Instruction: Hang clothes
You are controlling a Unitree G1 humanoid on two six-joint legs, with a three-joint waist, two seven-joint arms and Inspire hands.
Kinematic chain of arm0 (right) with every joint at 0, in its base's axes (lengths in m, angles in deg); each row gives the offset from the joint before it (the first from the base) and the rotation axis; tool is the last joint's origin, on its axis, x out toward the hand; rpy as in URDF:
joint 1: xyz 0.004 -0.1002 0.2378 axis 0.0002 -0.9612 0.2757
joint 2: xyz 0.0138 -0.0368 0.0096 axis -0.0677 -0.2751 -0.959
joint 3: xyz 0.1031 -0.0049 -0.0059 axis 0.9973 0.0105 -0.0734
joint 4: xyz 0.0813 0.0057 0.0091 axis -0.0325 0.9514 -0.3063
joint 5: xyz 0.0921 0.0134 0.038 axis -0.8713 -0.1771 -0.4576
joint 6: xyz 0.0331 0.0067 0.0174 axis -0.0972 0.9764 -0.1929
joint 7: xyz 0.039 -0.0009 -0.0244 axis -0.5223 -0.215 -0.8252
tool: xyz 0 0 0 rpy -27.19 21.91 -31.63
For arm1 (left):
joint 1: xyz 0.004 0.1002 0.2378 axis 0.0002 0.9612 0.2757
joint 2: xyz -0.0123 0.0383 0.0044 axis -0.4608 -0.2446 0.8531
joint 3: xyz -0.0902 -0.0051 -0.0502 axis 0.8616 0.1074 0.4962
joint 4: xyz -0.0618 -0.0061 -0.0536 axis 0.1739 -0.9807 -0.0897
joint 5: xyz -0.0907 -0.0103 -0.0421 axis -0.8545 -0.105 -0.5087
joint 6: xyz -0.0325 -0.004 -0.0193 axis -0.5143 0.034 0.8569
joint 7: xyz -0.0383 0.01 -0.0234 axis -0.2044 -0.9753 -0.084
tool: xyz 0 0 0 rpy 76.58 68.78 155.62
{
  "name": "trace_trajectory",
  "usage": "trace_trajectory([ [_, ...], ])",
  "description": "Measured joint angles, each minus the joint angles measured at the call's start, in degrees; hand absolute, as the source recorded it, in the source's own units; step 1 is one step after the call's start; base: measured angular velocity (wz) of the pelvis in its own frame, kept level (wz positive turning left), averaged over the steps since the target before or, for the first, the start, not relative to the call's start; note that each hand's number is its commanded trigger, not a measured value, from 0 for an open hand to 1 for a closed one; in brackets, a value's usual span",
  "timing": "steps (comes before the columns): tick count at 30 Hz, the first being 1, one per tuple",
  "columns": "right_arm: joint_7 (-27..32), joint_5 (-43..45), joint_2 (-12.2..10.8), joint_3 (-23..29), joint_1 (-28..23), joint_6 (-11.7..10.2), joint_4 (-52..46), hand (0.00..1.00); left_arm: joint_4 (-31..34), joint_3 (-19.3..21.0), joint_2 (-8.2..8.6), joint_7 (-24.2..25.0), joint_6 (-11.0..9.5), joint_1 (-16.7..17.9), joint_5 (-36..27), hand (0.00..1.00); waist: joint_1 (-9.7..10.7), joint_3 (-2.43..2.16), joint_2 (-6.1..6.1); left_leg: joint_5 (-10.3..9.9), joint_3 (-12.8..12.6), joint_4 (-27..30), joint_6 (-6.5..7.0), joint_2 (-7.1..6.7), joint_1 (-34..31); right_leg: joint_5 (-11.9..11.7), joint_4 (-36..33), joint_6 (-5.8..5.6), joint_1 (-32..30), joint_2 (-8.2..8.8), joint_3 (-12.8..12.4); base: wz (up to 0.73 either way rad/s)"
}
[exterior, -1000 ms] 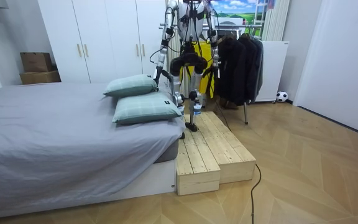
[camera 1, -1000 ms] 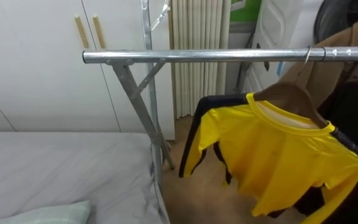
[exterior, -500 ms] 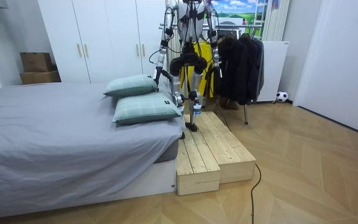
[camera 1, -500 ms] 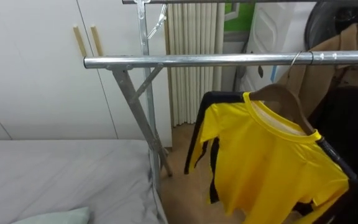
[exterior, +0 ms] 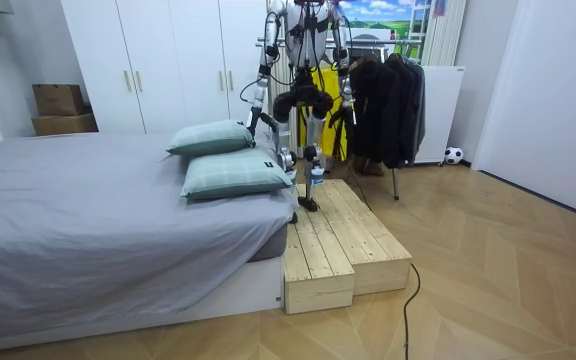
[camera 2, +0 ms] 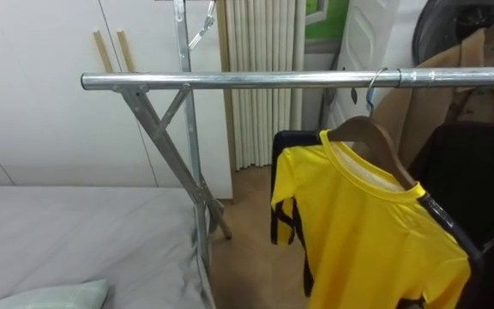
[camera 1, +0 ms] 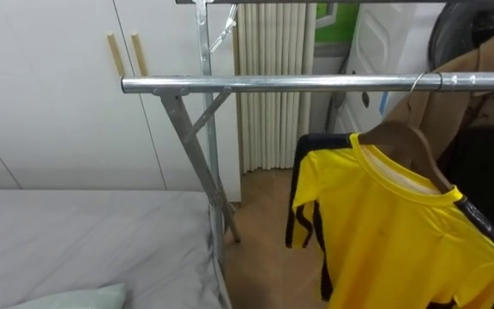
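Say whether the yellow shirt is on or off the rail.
On: the yellow shirt sits on a wooden hanger whose hook loops over the rail.

I see white wardrobes (exterior: 168,60) behind a grey bed (exterior: 88,230), a wooden platform (exterior: 338,245) beside it, on wood flooring (exterior: 508,280).

Robot stands on wooden platform (exterior: 340,240) beside bed (exterior: 88,225).
Yellow shirt (exterior: 328,82) and dark coats (exterior: 383,100) hang just beyond it.

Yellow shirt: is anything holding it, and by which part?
No grip visible. The yellow shirt hangs on a wooden hanger hooked over the metal rail; its lower hem is out of frame.
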State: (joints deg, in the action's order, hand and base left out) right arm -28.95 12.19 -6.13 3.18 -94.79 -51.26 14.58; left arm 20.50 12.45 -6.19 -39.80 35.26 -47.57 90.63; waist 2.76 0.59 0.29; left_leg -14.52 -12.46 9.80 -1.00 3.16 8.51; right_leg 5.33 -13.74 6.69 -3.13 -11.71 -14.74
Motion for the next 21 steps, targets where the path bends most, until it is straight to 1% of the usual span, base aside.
trace_trajectory([
  [5,-0.4,0.0,0.0,0.0,0.8,0.1,1.0,0.00,0.0,-0.7,0.00,-0.2,0.6,-0.2,0.0,0.00,0.0,0.04,0.06,0.0,0.0,0.0,0.00,-0.01,0.0,0.0,0.0,0.05,0.0,0.00,0.0,0.00],
  [17,-1.3,0.1,0.0,0.0,1.1,0.1,1.5,0.00,0.0,-1.1,0.00,-0.7,0.6,-0.3,0.0,0.00,0.0,0.11,0.11,-0.1,0.1,-0.1,-0.06,0.04,0.0,0.2,-0.2,0.15,-0.2,-0.06,0.2,0.00],
  [21,-1.4,0.1,0.0,0.0,1.1,0.0,1.5,0.00,0.0,-1.0,-0.01,-0.7,0.6,-0.3,0.0,0.00,-0.2,0.12,0.19,-0.1,0.4,-0.1,-0.20,0.11,0.1,0.5,-0.3,0.33,-0.1,0.04,0.9,0.03],
])
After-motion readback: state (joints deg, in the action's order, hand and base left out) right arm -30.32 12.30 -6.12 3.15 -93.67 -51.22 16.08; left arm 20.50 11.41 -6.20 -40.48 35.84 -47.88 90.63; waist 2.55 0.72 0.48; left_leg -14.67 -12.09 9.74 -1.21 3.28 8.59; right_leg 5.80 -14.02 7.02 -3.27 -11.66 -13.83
